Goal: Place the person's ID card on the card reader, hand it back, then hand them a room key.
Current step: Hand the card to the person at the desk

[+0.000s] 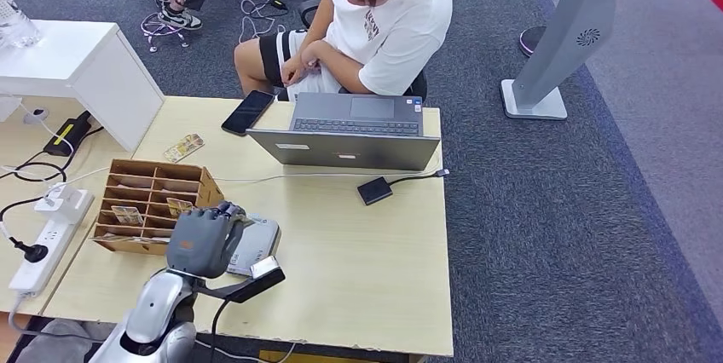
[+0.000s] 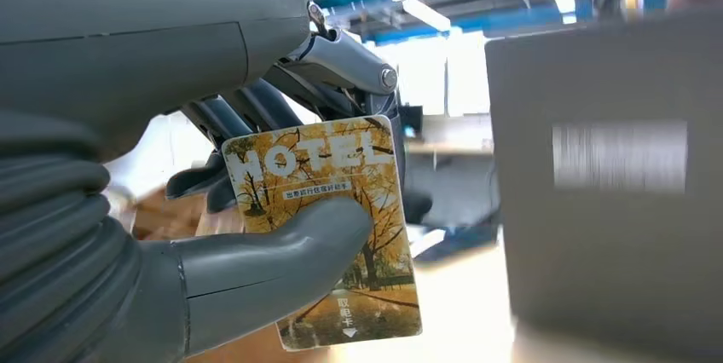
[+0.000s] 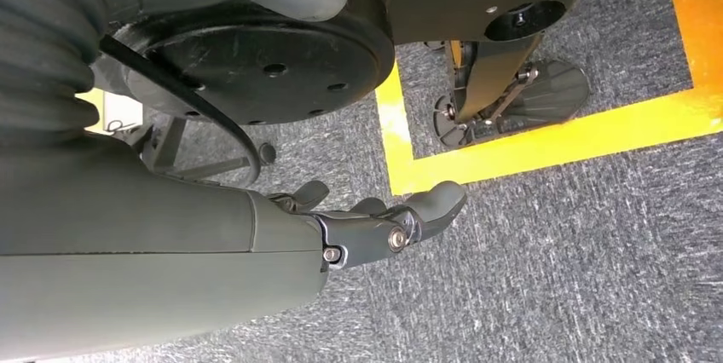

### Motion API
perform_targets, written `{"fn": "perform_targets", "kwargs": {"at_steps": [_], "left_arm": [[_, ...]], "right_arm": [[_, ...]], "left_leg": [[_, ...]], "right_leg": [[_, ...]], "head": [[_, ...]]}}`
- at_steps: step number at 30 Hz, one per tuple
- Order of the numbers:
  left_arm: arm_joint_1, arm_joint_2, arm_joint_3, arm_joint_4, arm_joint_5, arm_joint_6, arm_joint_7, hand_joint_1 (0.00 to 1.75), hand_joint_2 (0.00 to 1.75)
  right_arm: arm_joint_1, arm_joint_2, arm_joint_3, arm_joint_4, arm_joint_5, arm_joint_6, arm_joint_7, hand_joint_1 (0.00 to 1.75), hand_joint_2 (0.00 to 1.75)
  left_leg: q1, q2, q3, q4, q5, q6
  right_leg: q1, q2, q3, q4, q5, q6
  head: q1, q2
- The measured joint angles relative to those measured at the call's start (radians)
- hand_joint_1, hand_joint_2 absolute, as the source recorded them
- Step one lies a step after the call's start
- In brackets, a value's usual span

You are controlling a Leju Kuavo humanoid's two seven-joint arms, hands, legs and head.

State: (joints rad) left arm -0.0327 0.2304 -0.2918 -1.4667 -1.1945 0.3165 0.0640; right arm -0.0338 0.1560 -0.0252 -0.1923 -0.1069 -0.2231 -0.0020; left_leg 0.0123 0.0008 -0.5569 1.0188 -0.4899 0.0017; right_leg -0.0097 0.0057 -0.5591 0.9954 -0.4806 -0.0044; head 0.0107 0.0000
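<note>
The left hand (image 1: 205, 242) hovers low over the near-left part of the wooden table (image 1: 358, 269), just left of the card reader (image 1: 256, 244), a grey pad it partly covers. In the left wrist view its thumb and fingers (image 2: 256, 107) are clamped on a room key (image 2: 328, 227), a card printed with yellow trees and the word HOTEL; the thumb presses across the card's face and the darker fingers back it from behind.

Just left of the hand sits a brown cardboard organizer (image 1: 153, 201) divided into compartments, with a few cards lying in some of them. Another card (image 1: 183, 147) lies flat on the table beyond the organizer, near a black phone (image 1: 248, 112). An open grey laptop (image 1: 354, 129) stands at the far edge, and a small black box (image 1: 374, 190) on a cable lies to its near right.

A person (image 1: 375, 31) in a white shirt sits behind the laptop, hands in lap.

The right hand (image 3: 375, 227) hangs above grey carpet (image 3: 554, 261) with yellow tape; its fingers are loosely curled and hold nothing.
</note>
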Motion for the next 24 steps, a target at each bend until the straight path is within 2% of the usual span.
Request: {"fn": "perform_targets", "kwargs": {"at_steps": [5, 11, 18, 24], "left_arm": [[-0.094, 0.037, 0.032, -0.123, 0.037, 0.079, -0.044, 1.75, 1.75], [-0.259, 0.07, 0.063, -0.153, -0.004, 0.084, -0.04, 1.75, 1.75], [-0.513, 0.091, 0.066, 0.047, -0.069, 0.089, -0.032, 1.75, 1.75], [-0.624, 0.086, 0.065, 0.205, -0.065, 0.098, -0.033, 1.75, 1.75]], "right_arm": [[0.0, 0.0, -0.001, 0.0, 0.017, 0.002, -0.004, 0.0, 1.75], [-0.001, 0.0, 0.0, 0.0, 0.05, 0.011, 0.001, 0.0, 1.75], [-0.007, -0.004, 0.015, 0.0, 0.092, 0.042, 0.013, 0.0, 1.75], [-0.01, -0.006, 0.027, 0.0, 0.101, 0.039, 0.029, 0.0, 1.75]], "left_leg": [[0.0, -0.001, 0.0, 0.0, 0.001, -0.001], [0.0, -0.001, 0.0, 0.0, 0.002, 0.0], [0.0, 0.0, 0.0, 0.0, 0.004, -0.001], [0.0, 0.0, 0.0, 0.0, 0.005, -0.001]], "right_leg": [[0.0, -0.001, 0.0, 0.0, 0.0, 0.0], [0.0, -0.001, 0.0, 0.0, 0.002, 0.0], [0.0, -0.001, 0.0, 0.0, 0.004, 0.0], [0.0, 0.0, -0.001, 0.0, 0.004, 0.0]], "head": [[0.0, 0.0], [0.0, 0.0], [0.0, 0.0], [0.0, 0.0]]}}
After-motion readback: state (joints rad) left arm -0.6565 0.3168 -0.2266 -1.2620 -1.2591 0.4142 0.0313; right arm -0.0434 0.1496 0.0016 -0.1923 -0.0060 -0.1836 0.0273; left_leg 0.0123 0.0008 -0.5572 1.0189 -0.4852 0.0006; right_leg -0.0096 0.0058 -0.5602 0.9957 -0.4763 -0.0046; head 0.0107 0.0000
